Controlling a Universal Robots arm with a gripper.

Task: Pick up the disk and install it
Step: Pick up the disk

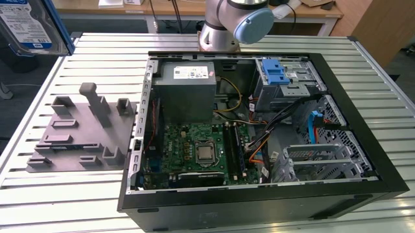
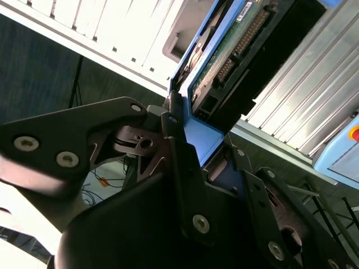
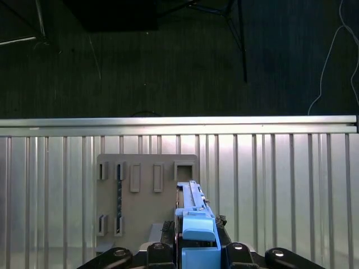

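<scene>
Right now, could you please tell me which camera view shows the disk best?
The second wrist view: the disk is close, circuit-board side showing, clamped in the gripper. The exterior view crops its labelled face; the first wrist view shows it edge-on.

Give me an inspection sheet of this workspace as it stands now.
Surface: slatted metal table, carrying the open computer case.
Job's things: disk held up off the table, not in the case.
Clutter: grey fixture plate on the table beside the case.
Jaws: shut on the disk's blue rail, as the second wrist view shows.
Cables: coloured wire bundle inside the case.
Surroundings: arm's base behind the case; wooden desk beyond.
</scene>
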